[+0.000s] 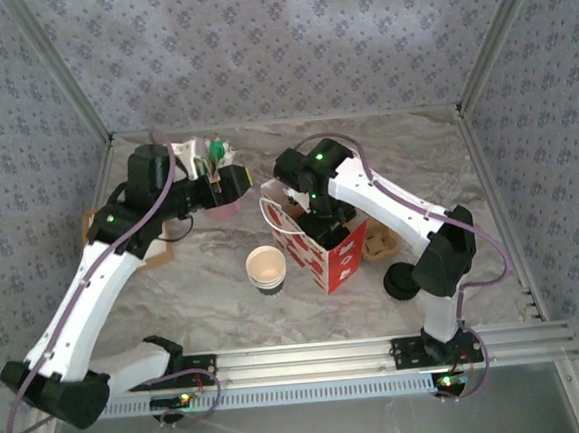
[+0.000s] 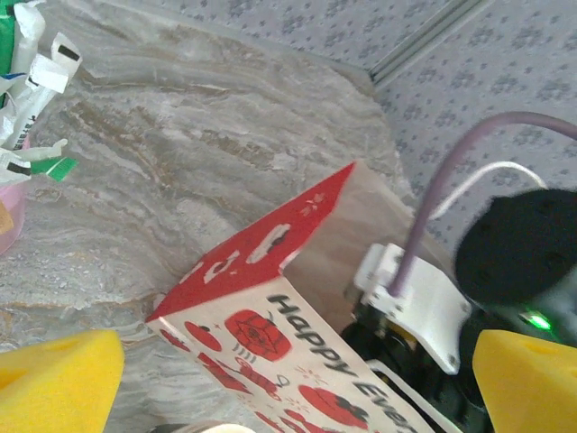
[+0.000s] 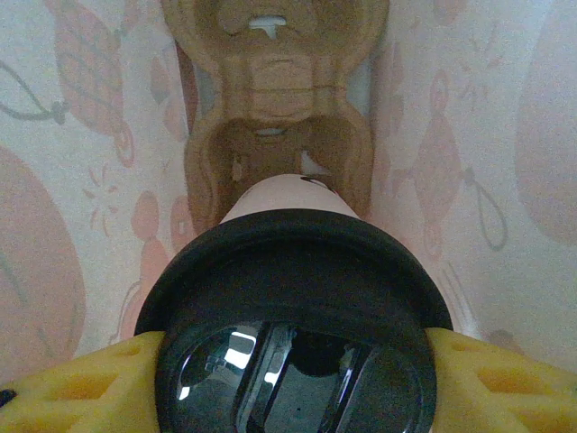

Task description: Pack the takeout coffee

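Takeout coffee (image 3: 293, 343) sits clasped between right fingers (image 3: 72, 383); left fingers (image 2: 54, 379) stand spread.

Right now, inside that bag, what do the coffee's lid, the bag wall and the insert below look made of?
The lid of the takeout coffee: likely plastic, glossy black, with sharp reflections. The bag wall: thin paper, matte, its print showing through faintly. The insert: probably brown cardboard or moulded pulp, dull and unglazed.
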